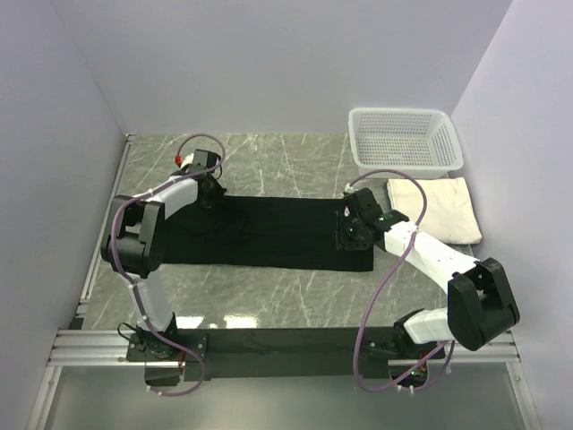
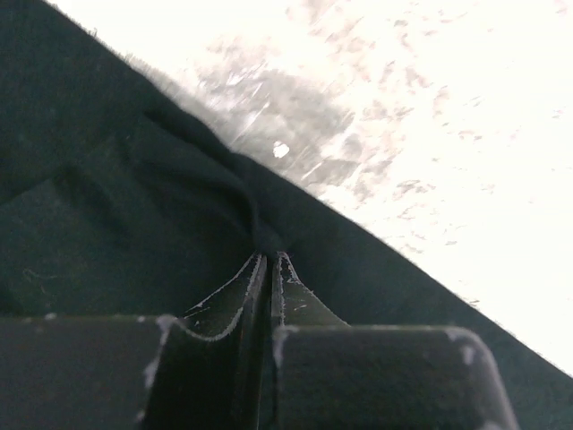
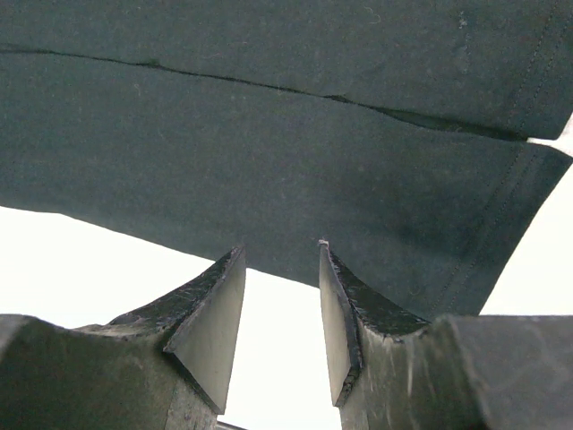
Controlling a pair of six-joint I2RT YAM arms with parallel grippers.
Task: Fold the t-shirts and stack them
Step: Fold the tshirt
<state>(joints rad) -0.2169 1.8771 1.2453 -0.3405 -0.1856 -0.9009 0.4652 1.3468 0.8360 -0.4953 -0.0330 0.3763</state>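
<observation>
Left gripper [image 2: 269,266] is pressed together on a puckered ridge of the black t-shirt [image 2: 107,233]; right gripper [image 3: 282,269] is spread, empty, at its hem corner. Cloth is judged light, limp, easily dragged — best pinched at corners and edges. Black t-shirt is laid as a long matte band across the table [image 1: 269,296], layered, rumpled at left; cream t-shirt [image 1: 439,208] lies folded at right — just beside the basket [image 1: 405,139].

Overhead view: bright, even light from above; sharp throughout. Soft glare patches on the surface [image 1: 269,296] toward its near edge. Shadows faint.
Left wrist view: surface overexposed to white toward the top right corner. The black t-shirt [image 2: 107,224] is dim, its folds barely legible. The left fingers [image 2: 228,300] are out of focus.
Right wrist view: background blown out white. Cloth seams are sharp. The right fingers [image 3: 210,313] are slightly soft.
</observation>
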